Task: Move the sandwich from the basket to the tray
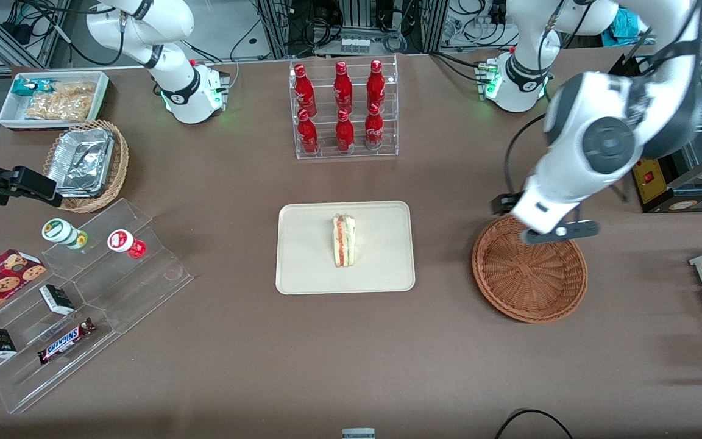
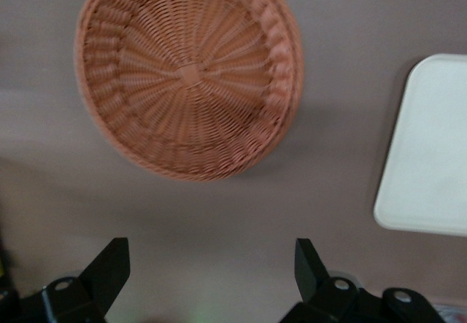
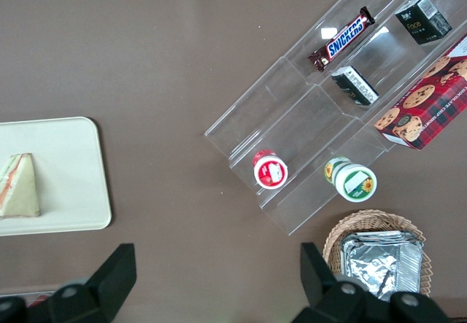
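Resting on the tray [image 1: 308,268]: one sandwich [image 1: 344,240], lying near the middle, filling edge showing. Basket [image 1: 529,277]: empty, bare weave throughout, toward the working arm's end of the table, well apart from the tray. Gripper [image 2: 211,272]: raised above the table beside the basket, fingers [image 2: 109,265] spread wide, holding nothing. Status: transfer done; remaining is withdrawing the arm.

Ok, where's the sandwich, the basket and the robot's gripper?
sandwich [image 1: 344,239]: front view, its striped cut edge.
basket [image 2: 191,73]: left wrist view, its woven middle.
gripper [image 2: 211,265]: left wrist view, the gap between its open fingers.
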`<state>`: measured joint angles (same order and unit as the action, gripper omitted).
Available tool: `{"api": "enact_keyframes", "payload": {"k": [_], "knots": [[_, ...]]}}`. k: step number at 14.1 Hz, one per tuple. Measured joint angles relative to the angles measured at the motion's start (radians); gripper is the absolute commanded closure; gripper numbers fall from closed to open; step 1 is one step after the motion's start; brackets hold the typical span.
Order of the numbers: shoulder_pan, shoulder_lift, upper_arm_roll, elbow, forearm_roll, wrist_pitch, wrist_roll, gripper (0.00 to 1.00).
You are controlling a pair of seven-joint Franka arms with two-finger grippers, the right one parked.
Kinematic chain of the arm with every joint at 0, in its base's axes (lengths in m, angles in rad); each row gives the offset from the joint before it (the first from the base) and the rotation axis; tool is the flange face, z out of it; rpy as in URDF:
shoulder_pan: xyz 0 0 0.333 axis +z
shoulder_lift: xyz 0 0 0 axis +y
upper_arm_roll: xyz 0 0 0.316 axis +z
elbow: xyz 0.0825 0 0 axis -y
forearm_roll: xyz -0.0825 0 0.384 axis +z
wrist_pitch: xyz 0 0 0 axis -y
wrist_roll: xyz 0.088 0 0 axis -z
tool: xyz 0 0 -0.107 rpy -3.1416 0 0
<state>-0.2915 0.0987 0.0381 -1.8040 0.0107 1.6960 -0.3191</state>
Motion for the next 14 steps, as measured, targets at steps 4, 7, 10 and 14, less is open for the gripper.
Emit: {"api": "enact_keyframes", "payload": {"k": [4,7,10,14], "knots": [[0.106,-0.098,0.002,0.024,0.001,-0.123,0.191,0.0],[0.208,-0.131,-0.03,0.081,0.003,-0.154,0.275,0.0],[0.356,-0.138,-0.134,0.145,0.004,-0.171,0.311,0.0],[0.408,-0.12,-0.17,0.177,0.005,-0.112,0.313,0.0]]}}
